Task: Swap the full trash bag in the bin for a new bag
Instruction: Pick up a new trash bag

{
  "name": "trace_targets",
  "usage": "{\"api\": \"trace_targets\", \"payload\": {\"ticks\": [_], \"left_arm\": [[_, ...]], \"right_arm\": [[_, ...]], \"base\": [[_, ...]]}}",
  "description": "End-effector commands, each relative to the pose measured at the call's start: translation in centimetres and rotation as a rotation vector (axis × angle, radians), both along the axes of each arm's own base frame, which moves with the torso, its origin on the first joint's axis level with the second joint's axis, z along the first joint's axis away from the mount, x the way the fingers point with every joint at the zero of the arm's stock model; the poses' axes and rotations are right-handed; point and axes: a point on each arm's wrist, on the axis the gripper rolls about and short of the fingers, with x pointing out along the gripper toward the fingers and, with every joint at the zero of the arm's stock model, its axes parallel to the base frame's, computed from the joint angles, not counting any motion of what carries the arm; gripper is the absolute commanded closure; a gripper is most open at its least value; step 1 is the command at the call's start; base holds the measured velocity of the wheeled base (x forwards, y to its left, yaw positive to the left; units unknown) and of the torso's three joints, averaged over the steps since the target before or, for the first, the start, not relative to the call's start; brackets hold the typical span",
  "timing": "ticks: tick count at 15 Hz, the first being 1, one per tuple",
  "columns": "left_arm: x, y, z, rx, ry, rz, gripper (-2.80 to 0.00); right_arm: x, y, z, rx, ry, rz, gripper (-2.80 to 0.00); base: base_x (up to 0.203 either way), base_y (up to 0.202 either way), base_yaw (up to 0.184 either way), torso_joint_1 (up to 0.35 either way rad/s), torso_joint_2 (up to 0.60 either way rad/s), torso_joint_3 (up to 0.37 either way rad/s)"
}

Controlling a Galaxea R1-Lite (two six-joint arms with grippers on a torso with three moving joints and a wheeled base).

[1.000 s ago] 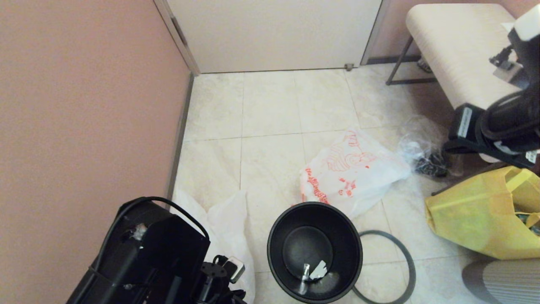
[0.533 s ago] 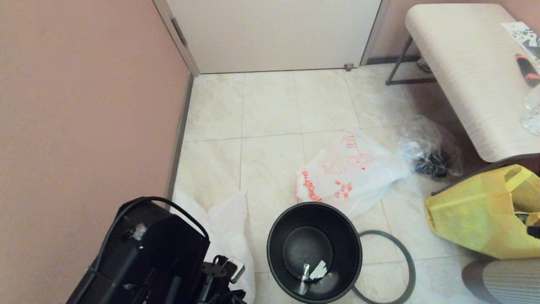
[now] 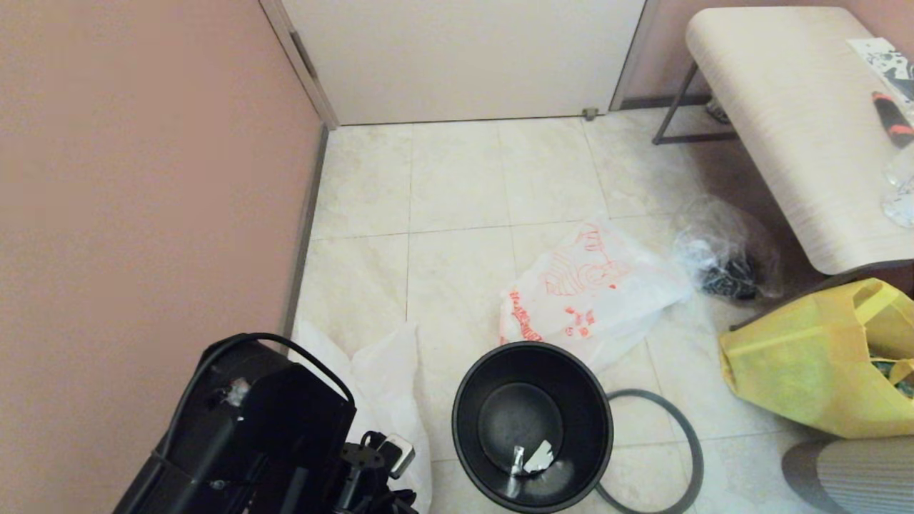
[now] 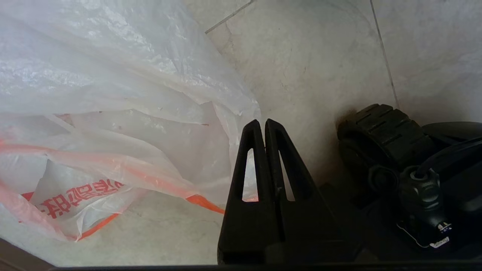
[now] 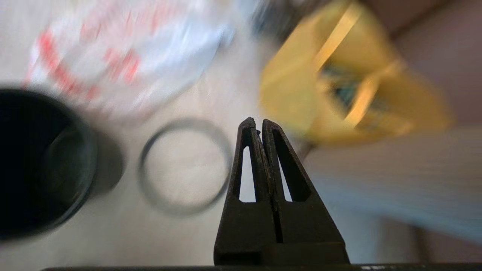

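The black bin [image 3: 587, 400] stands unlined on the floor with a few scraps at its bottom. Its dark grey rim hoop [image 3: 671, 408] lies flat to its right. Just behind the bin rests the full trash bag [image 3: 593, 293], white with orange-red print, puffed up. The limp new bag [image 3: 385, 378] lies to the bin's left, by my left arm. My left gripper [image 4: 262, 122] is shut and empty, low over the floor at the edge of the new bag [image 4: 113, 113]. My right gripper [image 5: 256, 121] is shut and empty, above the floor beside the hoop [image 5: 141, 169], and outside the head view.
A yellow tote bag [image 3: 807, 364] sits at the right, with a clear bag of dark contents [image 3: 728, 257] behind it under a pale bench [image 3: 785, 107]. A pink wall [image 3: 143, 178] runs along the left, and a door [image 3: 464, 57] closes the back.
My right arm, high at the upper right one second ago, has left the head view. The printed bag behind the bin has settled slightly to the left. The left arm has not moved.
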Motion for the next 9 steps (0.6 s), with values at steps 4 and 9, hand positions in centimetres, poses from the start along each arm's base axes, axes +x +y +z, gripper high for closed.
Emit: {"api": "trace_targets", "payload": {"ticks": [4, 9], "left_arm": [[0.1, 0.0, 0.0, -0.004, -0.007, 0.0, 0.0], [0.1, -0.1, 0.0, -0.004, -0.007, 0.0, 0.0]], "right_arm": [[-2.8, -1.5, -1.9, -0.087, -0.206, -0.066, 0.0], [-5.9, -2.4, -2.3, -0.106, -0.341, -0.189, 0.0]], "base": [[0.0, 0.0, 0.0, 0.0, 0.0, 0.0], [0.0, 0.0, 0.0, 0.0, 0.0, 0.0]]}}
